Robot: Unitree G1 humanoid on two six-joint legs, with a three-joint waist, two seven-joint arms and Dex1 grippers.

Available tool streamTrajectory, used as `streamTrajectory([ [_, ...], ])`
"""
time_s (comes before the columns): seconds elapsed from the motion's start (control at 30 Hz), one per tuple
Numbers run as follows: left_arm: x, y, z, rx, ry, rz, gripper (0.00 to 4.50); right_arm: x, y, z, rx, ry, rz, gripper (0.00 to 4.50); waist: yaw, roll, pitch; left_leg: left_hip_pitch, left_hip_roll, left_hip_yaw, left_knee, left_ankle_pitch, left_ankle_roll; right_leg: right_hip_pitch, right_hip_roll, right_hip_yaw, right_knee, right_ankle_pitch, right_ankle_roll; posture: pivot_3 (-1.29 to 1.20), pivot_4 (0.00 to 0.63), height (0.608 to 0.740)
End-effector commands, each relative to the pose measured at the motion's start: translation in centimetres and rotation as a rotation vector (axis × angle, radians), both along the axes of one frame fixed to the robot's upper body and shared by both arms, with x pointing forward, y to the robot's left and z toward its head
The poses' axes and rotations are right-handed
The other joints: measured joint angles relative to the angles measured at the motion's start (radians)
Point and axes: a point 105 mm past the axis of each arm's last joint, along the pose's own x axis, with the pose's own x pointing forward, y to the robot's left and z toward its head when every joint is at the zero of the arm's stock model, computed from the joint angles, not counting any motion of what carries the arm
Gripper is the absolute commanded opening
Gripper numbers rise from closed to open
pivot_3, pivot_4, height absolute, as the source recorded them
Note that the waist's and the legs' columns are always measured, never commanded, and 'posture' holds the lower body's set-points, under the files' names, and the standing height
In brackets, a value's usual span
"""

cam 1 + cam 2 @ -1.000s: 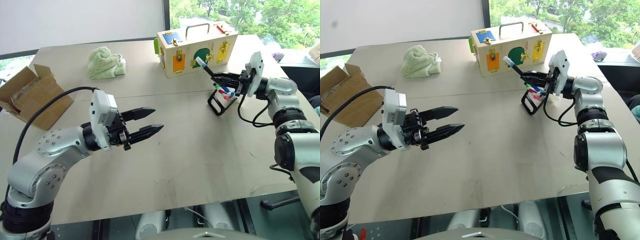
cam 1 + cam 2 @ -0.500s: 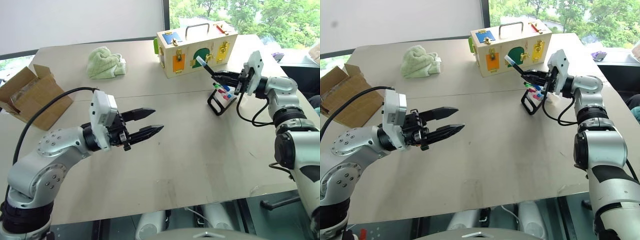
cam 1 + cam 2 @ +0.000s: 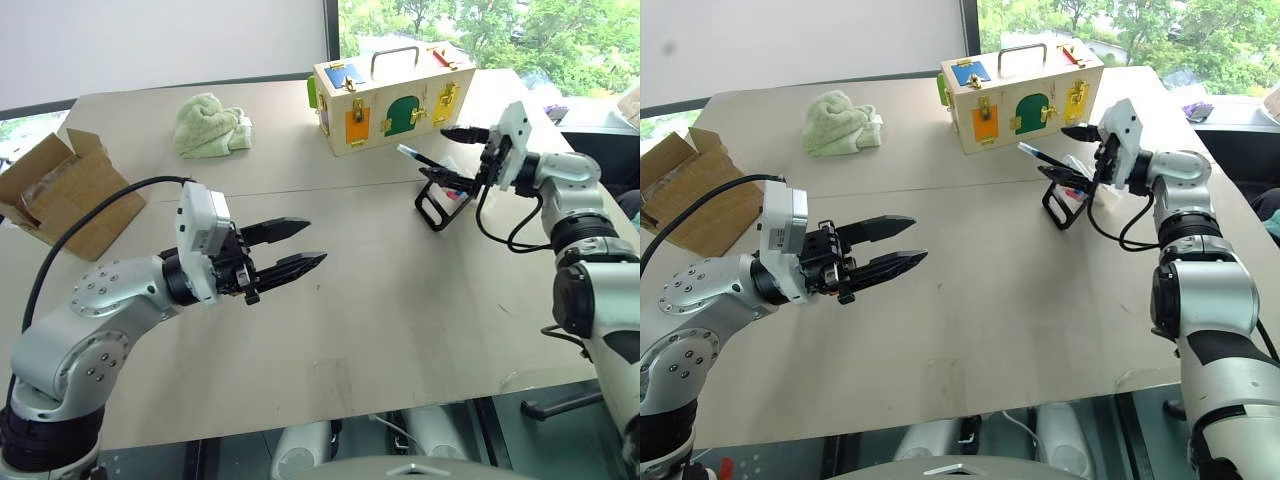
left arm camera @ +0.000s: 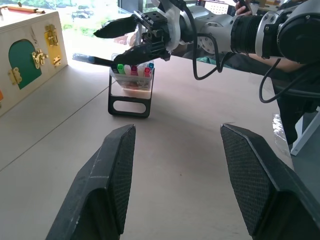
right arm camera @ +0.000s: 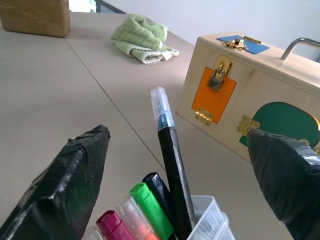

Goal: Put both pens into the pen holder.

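The pen holder is seen standing on the surface toward its far right part, just in front of the wooden box with coloured doors. A black-barrelled pen with a blue end is lodged in it, leaning out at a slant with its clear-capped tip pointed toward the box, among short markers with green, pink and black caps. Whether a second slim pen is in the holder cannot be told. The right gripper is held level over the holder, its jaws spread wide on either side of the leaning pen and touching nothing. The left gripper is held above the near left part of the surface, well apart from the holder, its jaws parted and empty. A crumpled green cloth is seen toward the far edge, left of the box, and an open cardboard carton sits at the left edge.
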Motion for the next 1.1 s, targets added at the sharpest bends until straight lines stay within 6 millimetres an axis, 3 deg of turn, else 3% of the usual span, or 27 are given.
streamTrajectory([
  [0.03, -0.4, 0.0, 0.8, 0.008, -0.049, -0.011, 2.79, 0.0, -0.5, 2.7, 0.040, -0.065, -0.006, 4.41, 0.000, 0.000, 0.000, 0.000, 0.000, 0.000, 0.000, 0.000, 0.000, 0.000, 0.000, 0.000, 0.000, 0.000, 0.000, 0.00, 0.150, 0.740],
  [0.2, -0.3, 0.1, 0.8, 0.001, -0.051, 0.004, 2.79, -0.6, -0.9, 3.8, 0.051, -0.078, 0.041, 4.41, 0.001, 0.000, 0.000, 0.000, 0.000, 0.000, 0.000, 0.000, 0.000, 0.000, 0.000, 0.000, 0.000, 0.000, 0.000, 0.00, 0.150, 0.740],
  [0.27, -0.1, 0.3, 0.9, -0.015, -0.053, 0.027, 2.79, -0.8, -0.7, 3.6, -0.018, -0.092, 0.054, 4.41, 0.000, 0.000, 0.000, 0.000, 0.000, 0.000, 0.000, 0.000, 0.000, 0.000, 0.000, 0.000, 0.000, 0.000, 0.000, 0.00, 0.150, 0.740],
  [0.57, 1.3, 0.5, 2.7, -0.106, -0.116, 0.173, 2.79, 1.2, 2.3, 3.8, -0.300, -0.174, -0.101, 4.41, -0.001, 0.000, 0.000, -0.001, 0.000, 0.001, 0.000, 0.000, 0.000, -0.002, 0.000, 0.001, 0.001, 0.000, 0.000, 0.00, 0.150, 0.740],
  [0.77, 1.6, -0.1, 2.9, -0.080, -0.129, 0.234, 2.79, 1.0, 4.1, 2.9, -0.370, -0.224, -0.089, 4.41, 0.000, 0.000, 0.000, -0.002, 0.000, 0.001, 0.000, 0.000, 0.000, -0.004, 0.000, 0.001, 0.001, 0.000, 0.000, 0.00, 0.150, 0.740],
  [0.87, 1.8, 0.0, 3.1, -0.091, -0.135, 0.259, 2.79, 1.1, 4.3, 2.8, -0.386, -0.233, -0.105, 3.70, 0.001, 0.000, 0.000, -0.002, 0.000, 0.001, 0.000, 0.000, 0.000, -0.003, 0.000, 0.002, 0.001, 0.000, 0.000, 0.00, 0.150, 0.740],
  [1.1, 2.1, 1.2, 3.3, -0.057, -0.142, 0.292, 2.79, 0.9, 4.3, 1.6, -0.435, -0.183, -0.078, 0.26, 0.001, 0.000, 0.000, -0.002, 0.000, 0.001, 0.000, 0.000, 0.000, -0.003, 0.000, 0.002, 0.001, 0.000, 0.000, 0.00, 0.150, 0.740],
])
